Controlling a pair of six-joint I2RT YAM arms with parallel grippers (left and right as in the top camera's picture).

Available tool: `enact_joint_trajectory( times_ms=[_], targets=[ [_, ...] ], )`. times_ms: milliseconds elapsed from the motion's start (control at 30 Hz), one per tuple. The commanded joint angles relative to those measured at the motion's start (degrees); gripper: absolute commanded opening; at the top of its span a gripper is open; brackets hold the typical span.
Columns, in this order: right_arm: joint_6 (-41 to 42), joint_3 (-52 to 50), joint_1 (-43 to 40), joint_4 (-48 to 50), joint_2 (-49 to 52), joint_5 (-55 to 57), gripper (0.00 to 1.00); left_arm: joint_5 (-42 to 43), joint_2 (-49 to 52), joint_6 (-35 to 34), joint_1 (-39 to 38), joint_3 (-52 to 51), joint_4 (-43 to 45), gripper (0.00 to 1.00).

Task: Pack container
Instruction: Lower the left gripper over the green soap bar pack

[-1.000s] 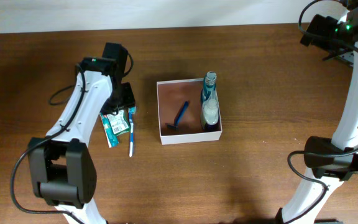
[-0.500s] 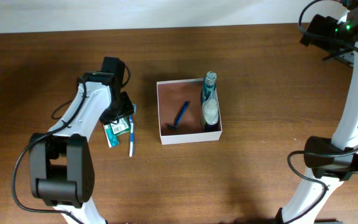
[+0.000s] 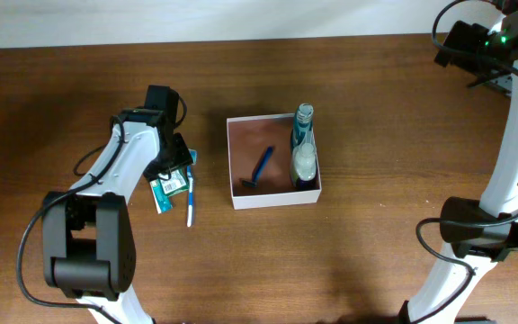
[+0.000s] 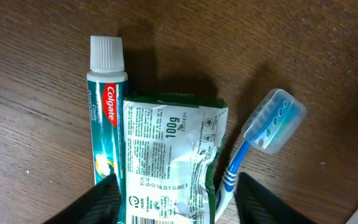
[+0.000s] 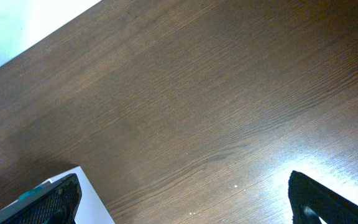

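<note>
Over on the left side of the table (image 3: 376, 252), my left gripper (image 4: 179, 208) hangs with its fingers part open, either side of a green packet (image 4: 169, 155) and closed on nothing; by my reckoning we're about halfway through the packing.

The container (image 3: 275, 196) sits mid-table, between the 2 arms, just beside the loose pile. It already holds 2 things: a blue razor (image 3: 261, 168) flat on the floor, and a bottle against the wall on the right arm's side, part blue and part pale; whether it stands or leans, I cannot tell from above.

3 things remain outside, all under the left wrist: a toothpaste tube (image 4: 104, 118), the packet overlapping it, and a toothbrush (image 4: 253, 143) touching the packet's other edge; I'd guess the packet goes next.

The right gripper (image 5: 185, 205) is parked up high, fingers apart, nothing between them, only bare wood below.

On textures: the box walls are thin, white and card-like, its floor reddish-brown; the packet is crinkled and glossy, so I expect it to buckle under a pinch; the tube is smooth with a ribbed white cap; the brush head wears a translucent blue cover with vent slots; the tabletop is dark, grained wood.
</note>
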Motion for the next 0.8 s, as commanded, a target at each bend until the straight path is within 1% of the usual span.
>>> enact_joint_trajectory(
  times_ms=[0,67,267,367,467,767],
  targets=[
    [-0.5,0.1,-0.2,-0.3,-0.8,0.5,0.98,-1.3,0.1,-0.1,0.3,-0.6,0.1,0.65],
    [-0.5,0.1,-0.2,-0.3,-0.8,0.5,0.99,-1.3,0.1,-0.1,0.3,-0.6,0.1,0.69],
    [-0.5,0.1,-0.2,-0.3,-0.8,0.5,0.98,-1.3,0.1,0.1,0.3,-0.6,0.2,0.69],
    [-0.5,0.1,-0.2,-0.3,-0.8,0.5,0.98,-1.3,0.1,0.1,0.3,-0.6,0.2,0.67],
    [-0.5,0.1,-0.2,-0.3,-0.8,0.5,0.98,-2.0,0.1,0.1,0.3,-0.7,0.2,0.61],
    [-0.5,0.1,-0.2,-0.3,-0.8,0.5,0.98,-2.8,0.1,0.1,0.3,-3.7,2.7,0.6]
  ],
)
